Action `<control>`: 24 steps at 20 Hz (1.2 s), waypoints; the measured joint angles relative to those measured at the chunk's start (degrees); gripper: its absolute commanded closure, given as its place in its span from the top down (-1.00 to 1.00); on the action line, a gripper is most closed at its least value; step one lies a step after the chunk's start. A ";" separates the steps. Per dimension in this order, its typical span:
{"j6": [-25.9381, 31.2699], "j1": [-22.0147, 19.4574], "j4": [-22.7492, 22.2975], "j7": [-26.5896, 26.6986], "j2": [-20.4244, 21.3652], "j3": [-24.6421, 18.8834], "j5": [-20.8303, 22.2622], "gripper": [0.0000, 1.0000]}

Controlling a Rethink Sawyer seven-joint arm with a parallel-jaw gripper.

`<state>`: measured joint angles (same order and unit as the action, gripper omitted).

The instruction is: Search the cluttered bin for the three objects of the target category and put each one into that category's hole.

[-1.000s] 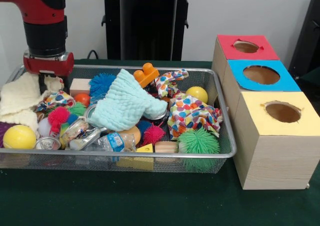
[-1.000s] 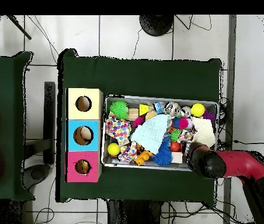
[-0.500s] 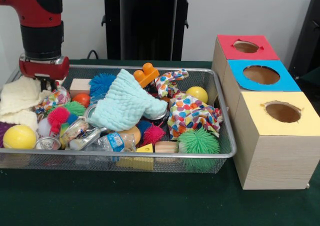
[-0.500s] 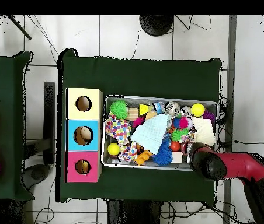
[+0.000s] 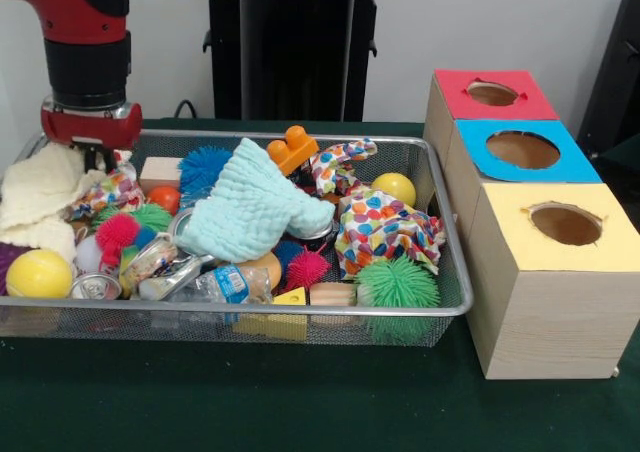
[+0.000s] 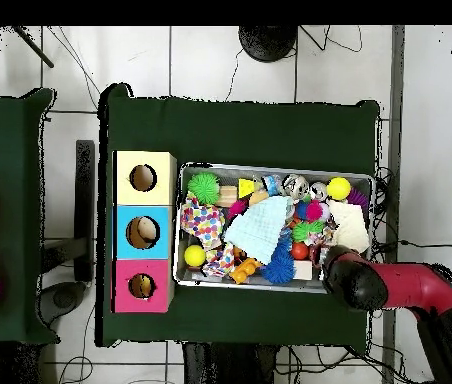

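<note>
gripper (image 5: 93,155) at about the same height as half a second ago, still at upper left of the frame over the wire bin (image 5: 420,312) on the green counter (image 5: 300,402). cannot tell how open, or holding anything. below it, multicoloured cloth (image 5: 105,192) beside cream cloth (image 5: 40,187); long axis unclear.

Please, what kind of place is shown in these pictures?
Probably a robotics lab. A red robot arm reaches over a wire-mesh bin of mixed toys and cloths on a green-covered table, beside wooden boxes with coloured holed tops; cables run across the tiled floor.
</note>
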<state>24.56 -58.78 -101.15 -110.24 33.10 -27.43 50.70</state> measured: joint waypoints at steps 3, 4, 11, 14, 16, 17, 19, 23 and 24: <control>1.56 0.00 -2.97 0.00 2.98 0.01 -4.84 -1.00; 2.01 0.01 -3.80 0.00 3.79 0.01 -6.18 -1.00; 4.39 2.26 -10.22 0.00 9.98 0.79 -15.60 -1.00; 4.37 4.82 -11.31 0.00 10.77 1.78 -16.65 -1.00; 4.34 6.44 -11.57 0.00 10.75 2.39 -16.68 -1.00; 4.02 8.27 -11.68 0.00 10.39 3.06 -16.70 -1.00; 2.59 10.74 -11.67 0.00 9.25 3.94 -16.68 -1.00; -1.50 13.53 -11.66 0.00 6.80 5.07 -16.72 -1.00; -3.08 14.34 -11.65 -0.01 5.94 5.55 -16.82 -1.00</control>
<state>21.48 -44.45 -112.80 -110.24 39.04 -21.88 33.89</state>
